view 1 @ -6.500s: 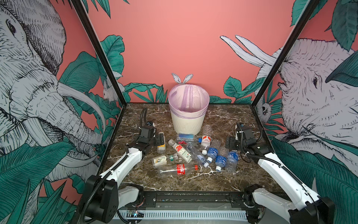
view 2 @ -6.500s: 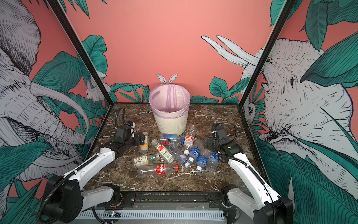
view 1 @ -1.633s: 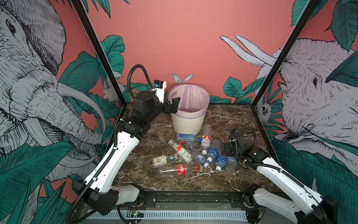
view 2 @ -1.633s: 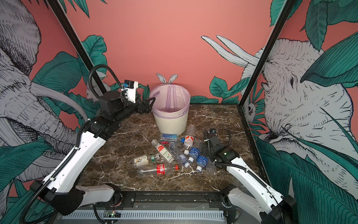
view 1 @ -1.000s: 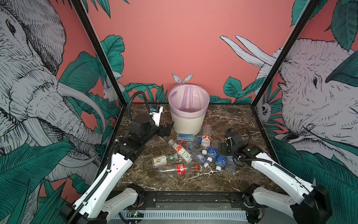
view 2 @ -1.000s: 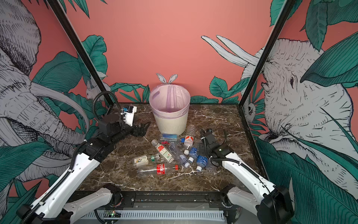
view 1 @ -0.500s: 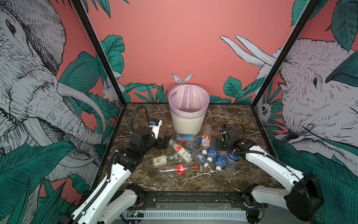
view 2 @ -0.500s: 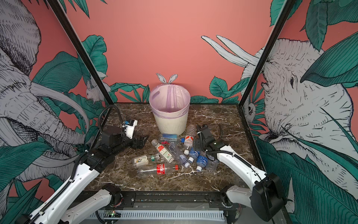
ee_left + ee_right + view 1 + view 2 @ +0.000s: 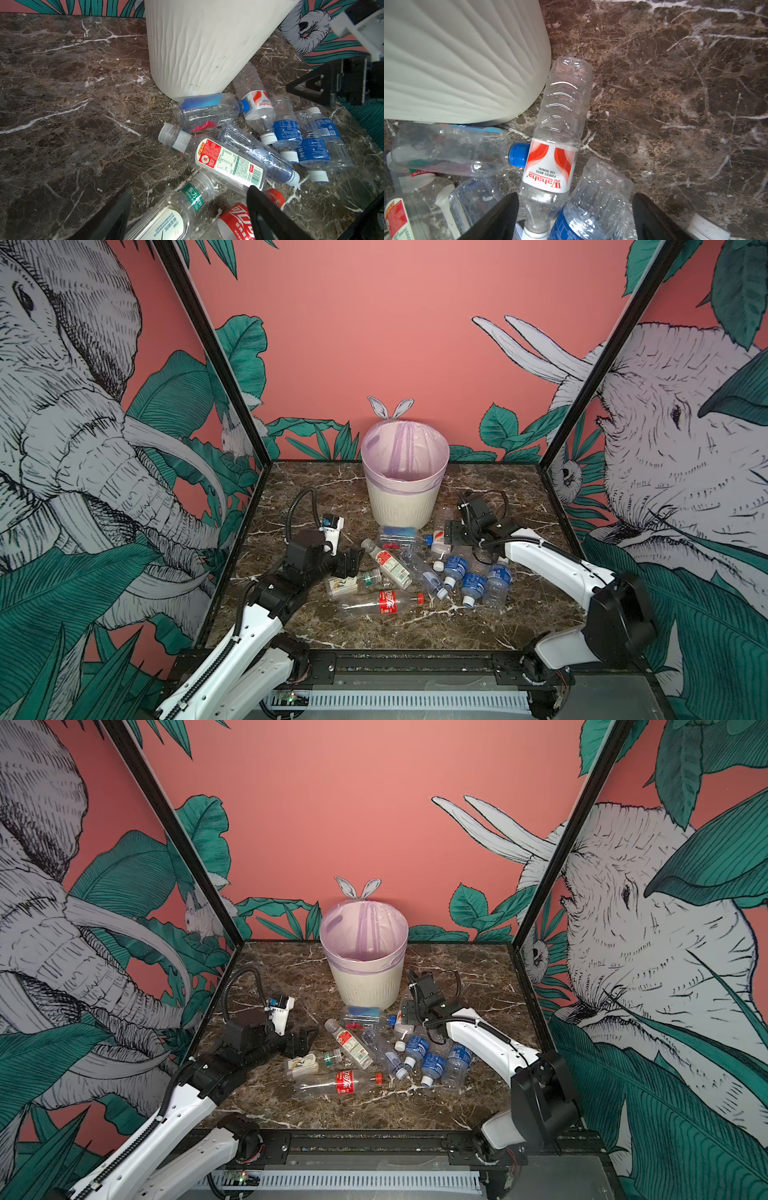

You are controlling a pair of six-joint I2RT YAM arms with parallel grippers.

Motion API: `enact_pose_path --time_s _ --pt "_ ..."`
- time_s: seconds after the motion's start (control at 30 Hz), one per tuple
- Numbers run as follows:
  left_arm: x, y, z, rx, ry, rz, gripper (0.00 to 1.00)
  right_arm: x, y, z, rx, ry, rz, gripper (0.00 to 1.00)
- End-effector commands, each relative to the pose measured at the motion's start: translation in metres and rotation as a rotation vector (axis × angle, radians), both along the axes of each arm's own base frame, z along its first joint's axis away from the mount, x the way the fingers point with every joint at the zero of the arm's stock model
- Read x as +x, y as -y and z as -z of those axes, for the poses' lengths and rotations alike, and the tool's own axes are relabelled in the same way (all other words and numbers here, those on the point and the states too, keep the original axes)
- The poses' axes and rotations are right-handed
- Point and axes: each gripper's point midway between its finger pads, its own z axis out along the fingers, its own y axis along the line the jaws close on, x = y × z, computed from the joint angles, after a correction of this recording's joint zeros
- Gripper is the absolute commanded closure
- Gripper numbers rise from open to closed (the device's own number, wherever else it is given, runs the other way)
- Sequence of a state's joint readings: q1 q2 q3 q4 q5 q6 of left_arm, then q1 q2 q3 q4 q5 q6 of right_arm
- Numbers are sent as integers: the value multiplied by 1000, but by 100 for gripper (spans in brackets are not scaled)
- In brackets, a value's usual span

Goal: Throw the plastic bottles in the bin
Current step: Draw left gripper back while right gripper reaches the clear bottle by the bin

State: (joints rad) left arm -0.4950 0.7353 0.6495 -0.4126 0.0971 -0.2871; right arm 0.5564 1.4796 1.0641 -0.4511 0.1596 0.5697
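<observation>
A round cream-white ribbed plastic bin (image 9: pixel 405 506) with a pale lilac liner folded over its rim stands at the back centre of the dark brown marble-patterned tabletop (image 9: pixel 519 489) in both top views. The clear plastic bottles lie scattered on the tabletop in front of it, in the middle of the frame. None shows inside the bin.

A clear bottle with a blue label and blue cap (image 9: pixel 397 535) lies on its side against the bin's foot. Its cap touches a clear bottle with a red-and-white label (image 9: pixel 550 164) that lies beside the bin's right wall. Lower in the frame lie a bottle with a red-and-white printed label (image 9: pixel 390 566), a short bottle with a green neck band and a white label (image 9: pixel 345 583), a long bottle with a red label and red cap (image 9: pixel 382 601), and a cluster of small blue-labelled bottles with white caps (image 9: pixel 473 583).

The left gripper (image 9: pixel 353 562) hangs raised at centre left, just beside the green-banded bottle. In its wrist view the fingers (image 9: pixel 261 207) stand spread apart and grasp nothing.

The right gripper (image 9: pixel 451 535) hangs at centre right, right of the bin's base. In its wrist view the jaws are released. The red-and-white bottle's neck and a blue-labelled bottle (image 9: pixel 591 207) lie between the spread fingers (image 9: pixel 652 218), neither clamped.
</observation>
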Motion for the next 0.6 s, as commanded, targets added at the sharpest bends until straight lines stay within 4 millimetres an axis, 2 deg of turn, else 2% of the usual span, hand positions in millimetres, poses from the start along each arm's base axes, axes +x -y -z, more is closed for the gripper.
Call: enact_pose_path --time_s 0.0,0.13,0.17,0.57 --pt "-5 1 3 -40 -2 -4 13 15 -14 -1 46 12 24 13" --pt "-8 0 11 -39 -17 -4 13 26 -25 4 78 6 35 13" --pt "-9 0 13 -38 -22 -4 13 30 -26 13 69 -11 39 13" --pt "-15 -4 22 -27 -38 -7 13 45 -33 46 41 -58 66 16"
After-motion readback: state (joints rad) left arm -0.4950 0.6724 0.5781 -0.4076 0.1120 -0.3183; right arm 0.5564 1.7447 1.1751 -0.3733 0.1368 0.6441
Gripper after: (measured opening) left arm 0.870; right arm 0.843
